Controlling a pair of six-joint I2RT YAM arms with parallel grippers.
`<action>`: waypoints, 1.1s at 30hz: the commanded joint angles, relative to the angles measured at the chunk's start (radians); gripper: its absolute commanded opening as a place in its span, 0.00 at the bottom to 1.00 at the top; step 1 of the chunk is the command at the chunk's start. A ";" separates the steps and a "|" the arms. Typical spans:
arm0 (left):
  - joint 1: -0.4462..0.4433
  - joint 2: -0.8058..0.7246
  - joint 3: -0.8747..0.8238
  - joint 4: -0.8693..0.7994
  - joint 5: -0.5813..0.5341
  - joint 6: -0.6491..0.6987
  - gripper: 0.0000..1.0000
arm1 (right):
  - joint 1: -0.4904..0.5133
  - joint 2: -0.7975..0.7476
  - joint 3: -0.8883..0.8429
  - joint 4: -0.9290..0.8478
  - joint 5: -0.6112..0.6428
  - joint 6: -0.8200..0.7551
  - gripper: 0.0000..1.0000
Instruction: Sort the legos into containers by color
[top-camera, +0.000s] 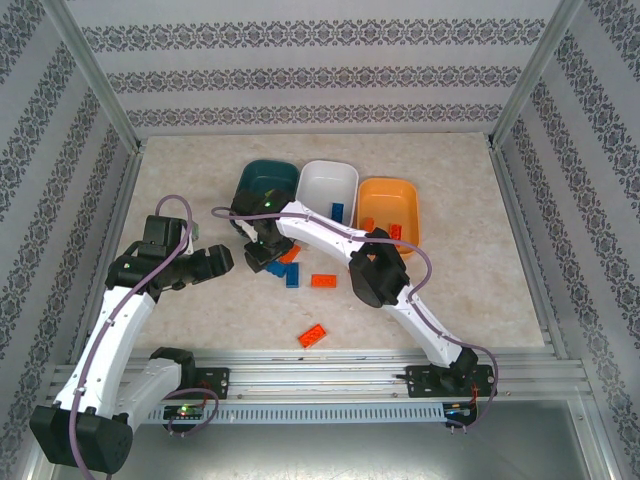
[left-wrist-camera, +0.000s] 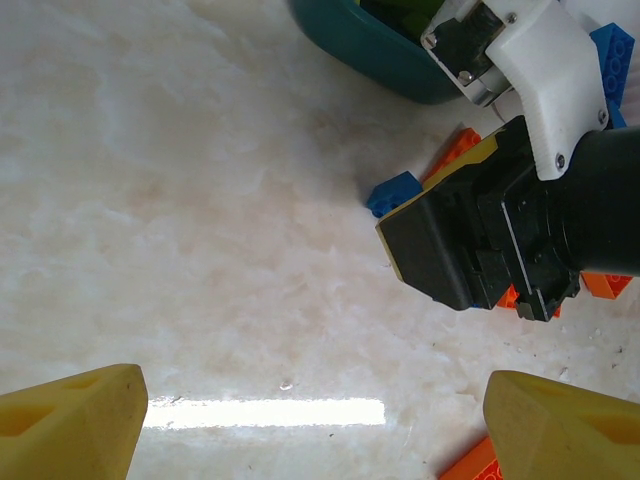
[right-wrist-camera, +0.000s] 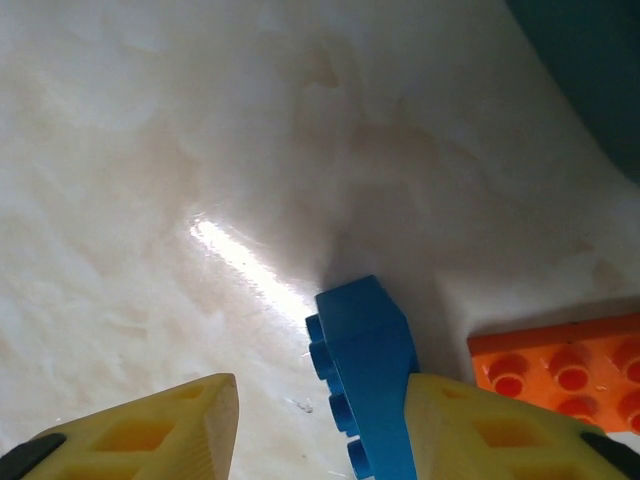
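My right gripper (top-camera: 262, 256) is down on the table in front of the dark teal tub (top-camera: 270, 180). It stands open (right-wrist-camera: 318, 425) around a blue lego (right-wrist-camera: 365, 370) lying on its side; the brick touches the right finger and a wide gap separates it from the left finger. An orange-red lego (right-wrist-camera: 560, 375) lies just right of it. My left gripper (top-camera: 216, 262) hovers open (left-wrist-camera: 315, 405) over bare table, nothing between its fingers, facing the right gripper's black body (left-wrist-camera: 480, 240). The white tub (top-camera: 328, 187) holds a blue lego (top-camera: 338, 211). The orange tub (top-camera: 388, 210) holds orange-red legos (top-camera: 397, 230).
Loose bricks lie on the table: a blue one (top-camera: 292, 275), an orange-red one (top-camera: 323, 280) beside it, and another orange-red one (top-camera: 312, 336) near the front rail. The right arm (top-camera: 340, 235) stretches across in front of the white tub. Patterned walls enclose the table.
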 joint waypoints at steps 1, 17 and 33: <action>-0.002 0.001 -0.008 -0.027 -0.011 0.017 0.88 | -0.003 0.004 -0.008 -0.040 0.050 -0.001 0.50; -0.002 0.017 -0.010 -0.022 -0.009 0.017 0.88 | -0.010 -0.013 -0.039 -0.014 -0.021 0.015 0.55; -0.003 0.035 -0.012 -0.019 -0.010 0.019 0.88 | 0.000 -0.028 -0.148 0.036 -0.050 0.065 0.47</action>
